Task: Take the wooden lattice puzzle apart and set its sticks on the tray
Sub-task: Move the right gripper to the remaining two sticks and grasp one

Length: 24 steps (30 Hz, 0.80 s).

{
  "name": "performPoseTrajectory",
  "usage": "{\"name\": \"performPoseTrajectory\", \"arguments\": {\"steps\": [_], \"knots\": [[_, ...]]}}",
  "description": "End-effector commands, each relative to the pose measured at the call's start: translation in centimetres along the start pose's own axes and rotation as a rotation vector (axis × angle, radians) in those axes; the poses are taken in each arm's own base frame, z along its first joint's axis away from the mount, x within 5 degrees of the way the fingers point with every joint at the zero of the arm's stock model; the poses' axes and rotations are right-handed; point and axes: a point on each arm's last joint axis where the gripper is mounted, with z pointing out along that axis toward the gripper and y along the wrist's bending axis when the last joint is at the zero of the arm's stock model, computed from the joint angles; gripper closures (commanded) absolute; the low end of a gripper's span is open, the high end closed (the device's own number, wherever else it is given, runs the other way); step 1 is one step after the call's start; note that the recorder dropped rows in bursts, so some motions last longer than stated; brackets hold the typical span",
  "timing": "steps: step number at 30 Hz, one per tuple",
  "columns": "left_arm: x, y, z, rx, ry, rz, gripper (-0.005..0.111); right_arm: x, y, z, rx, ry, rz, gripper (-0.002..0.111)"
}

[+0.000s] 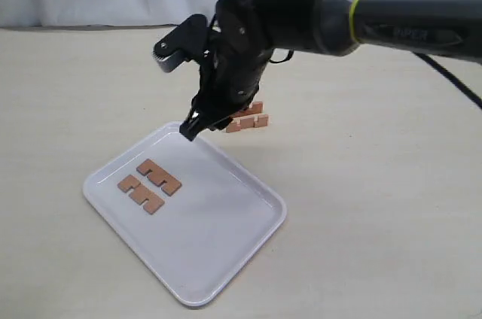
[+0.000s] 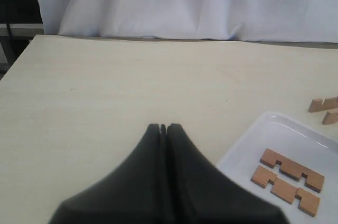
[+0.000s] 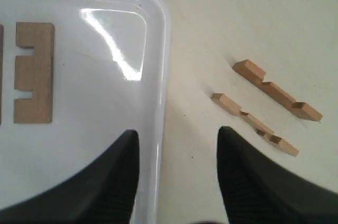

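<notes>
Left pincer (image 2: 162, 127) sits over the tabletop (image 2: 105, 92) with its two halves pressed together and nothing between them, near one corner of the white tray (image 2: 248, 147). In the exterior view this tray (image 1: 215, 240) lies at an angle on the tabletop (image 1: 75, 93). Two flat notched sticks (image 1: 159, 176) rest on its left part, side by side and just apart, with the second stick (image 1: 141, 193) nearer the rim.

Over the tray's far corner hangs the right pincer (image 1: 191, 128), tilted downward. Its wrist camera shows the right pincer (image 3: 177, 135) spread wide and empty, straddling the tray's rim (image 3: 161, 49).

Just right of that corner, off the tray, two more sticks (image 3: 276, 91) stand on edge on the tabletop, notches up. They run parallel and do not touch, and the other stick (image 3: 253, 123) is the closer to the rim.
</notes>
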Motion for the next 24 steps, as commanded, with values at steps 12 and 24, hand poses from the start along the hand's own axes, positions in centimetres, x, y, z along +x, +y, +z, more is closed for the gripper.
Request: {"name": "performPoseTrajectory", "arguments": {"steps": [12, 24], "knots": [[0.1, 0.0, 0.0, 0.008, -0.004, -0.002, 0.107, 4.2, -9.4, 4.7, -0.100, 0.018, -0.063, 0.049], [0.0, 0.0, 0.0, 0.008, -0.006, -0.002, 0.107, 5.0, -9.1, 7.2, -0.128, 0.047, -0.254, 0.049]]}}
